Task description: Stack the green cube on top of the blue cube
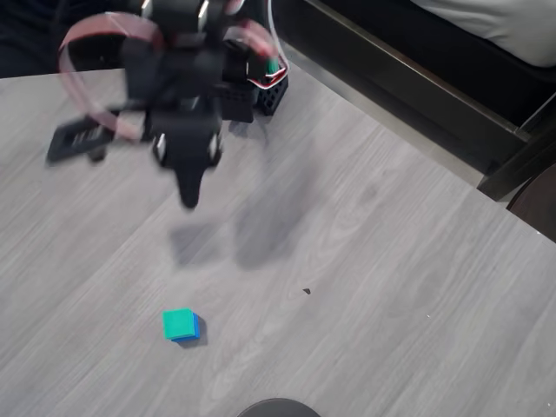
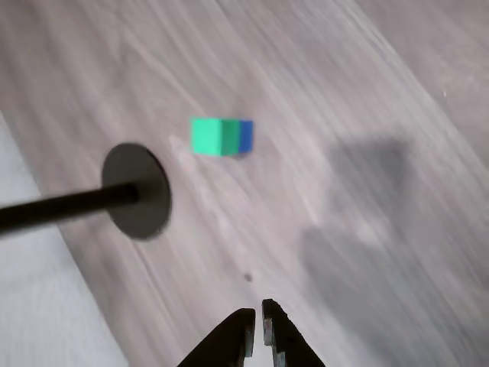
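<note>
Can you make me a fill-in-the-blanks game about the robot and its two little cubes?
1. The cube lying on top is ____.
2. The cube under the green cube is ____.
3. The end effector is holding ____.
4. The end effector's jaws are ____.

Missing words: green; blue; nothing; shut

Open grey tabletop [image 1: 365,261] surrounds the green cube [image 1: 179,323], which sits atop the blue cube [image 1: 192,328], leaving the stack reachable from every side in the overhead view. The gripper [image 1: 189,195], fingertips nearly touching, hangs well apart from the 2 cubes with bare wood between. In the wrist view a round black base [image 2: 137,191] with a thin rod [image 2: 53,206] stands near the stack, narrowing that flank. A dark bench frame [image 1: 417,78] borders the table's far edge.
</note>
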Robot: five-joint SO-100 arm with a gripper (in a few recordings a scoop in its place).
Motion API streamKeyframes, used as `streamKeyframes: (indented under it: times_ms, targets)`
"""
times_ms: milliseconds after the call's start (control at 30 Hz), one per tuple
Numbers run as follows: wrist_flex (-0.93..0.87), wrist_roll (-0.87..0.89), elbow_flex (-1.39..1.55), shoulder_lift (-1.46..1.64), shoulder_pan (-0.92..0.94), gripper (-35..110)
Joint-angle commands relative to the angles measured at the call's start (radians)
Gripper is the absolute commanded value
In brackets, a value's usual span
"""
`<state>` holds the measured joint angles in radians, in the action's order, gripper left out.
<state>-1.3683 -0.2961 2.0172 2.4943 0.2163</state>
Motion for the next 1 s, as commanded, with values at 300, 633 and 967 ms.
streamKeyframes:
  times_ms: [300,633,967]
  targets:
    - [0.055,0.166,0.589,0.571,-0.19,0]
    - [0.077,0.184,0.848,0.842,-0.204,0]
    - [0.195,0.204,1.068,0.842,-0.196,0]
